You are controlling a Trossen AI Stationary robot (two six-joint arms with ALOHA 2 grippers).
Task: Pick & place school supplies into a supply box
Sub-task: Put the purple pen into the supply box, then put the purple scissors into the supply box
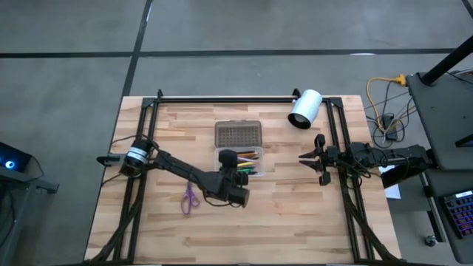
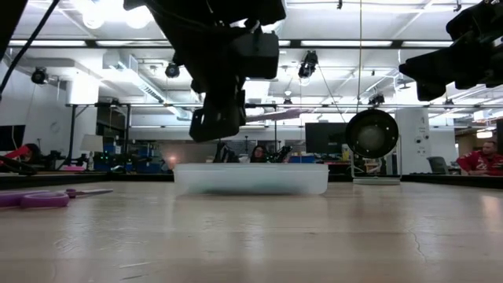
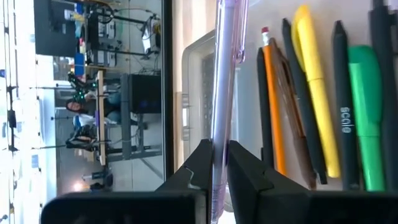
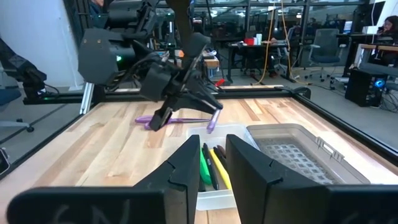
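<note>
Lilac translucent pen [image 3: 224, 74], pinched between fingers of left gripper [image 3: 215, 163], held above open supply box [image 1: 239, 160] near bench centre, presumably lined up lengthwise with the tray for release. Already inside: yellow highlighter [image 3: 314, 87], orange pencil [image 3: 272, 106], green marker [image 3: 368, 118], dark pens. Dotted lid [image 1: 238, 134] folded back toward far edge. Purple scissors [image 1: 190, 199] loose on bench, toward near edge, left of the box, not yet stowed. Right gripper [image 1: 318, 158] parked at right edge, fingers partly spread, empty. White cylinder [image 1: 304, 108] by far right corner. Both wrist views confirm pinch; high view hides pen under arm; low view shows clear tray wall [image 2: 251, 179] only.
</note>
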